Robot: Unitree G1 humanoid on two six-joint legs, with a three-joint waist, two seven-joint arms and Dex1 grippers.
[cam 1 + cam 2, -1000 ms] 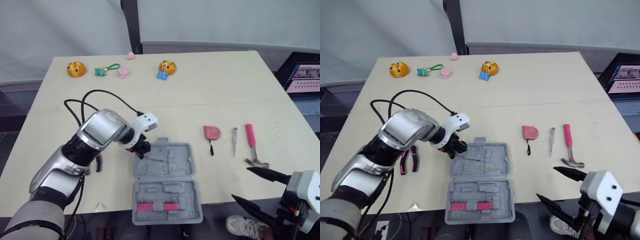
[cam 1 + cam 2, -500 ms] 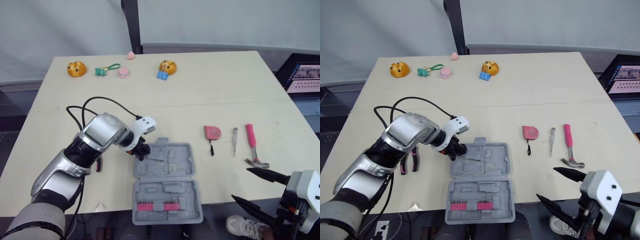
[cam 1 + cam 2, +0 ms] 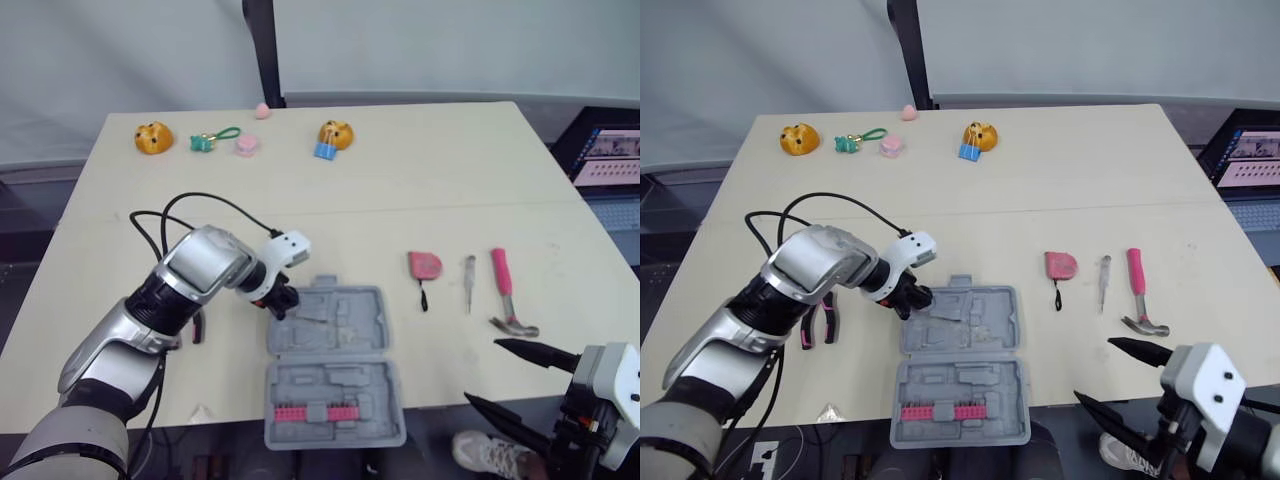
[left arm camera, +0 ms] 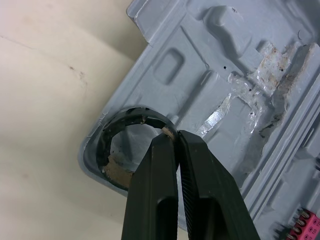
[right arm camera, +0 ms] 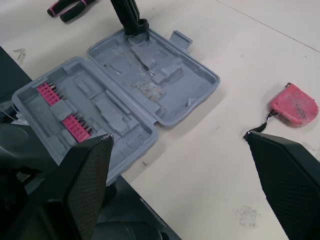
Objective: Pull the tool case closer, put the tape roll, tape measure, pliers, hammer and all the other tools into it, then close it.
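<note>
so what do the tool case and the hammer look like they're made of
tool case: likely moulded plastic, matte grey, judging by its shaped recesses. hammer: head looks like bare grey metal; the pink handle could be plastic or rubber, hard to tell.

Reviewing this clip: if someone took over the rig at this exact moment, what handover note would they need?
The left gripper has its jaws shut on the wall of the tape roll, holding it at the far left corner of the open tool case; not yet released.
The right gripper is open and empty, off the near edge of the table, right of the case.
Done: case lies open at the near edge.
Loose on the table: pliers left of the case; tape measure, screwdriver and hammer to its right.
Left: release the roll, load those four tools, close the case.
</note>
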